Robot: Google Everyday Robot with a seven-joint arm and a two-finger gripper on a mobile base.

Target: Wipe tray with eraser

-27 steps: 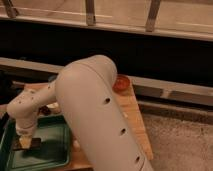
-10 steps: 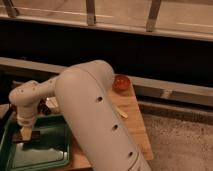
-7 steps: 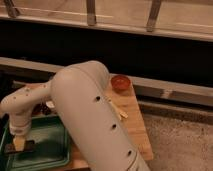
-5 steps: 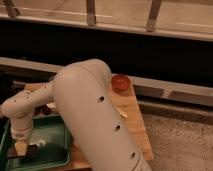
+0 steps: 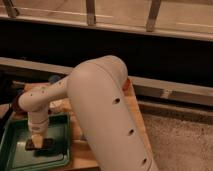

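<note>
Smooth cream arm reaching down, gripper (image 5: 38,140) holding the dark flat eraser (image 5: 40,145) inside the shallow green plastic tray (image 5: 15,150), finger state impossible to tell, wooden board (image 5: 137,122) partly hiding behind the arm.

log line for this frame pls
phase: wiping | gripper: down over tray, near its middle | eraser: flat on tray floor under gripper | arm: hides board's middle

The arm (image 5: 107,115) hides much of the wooden board (image 5: 135,112); end effector (image 5: 38,140) fingers indiscernible.
</note>
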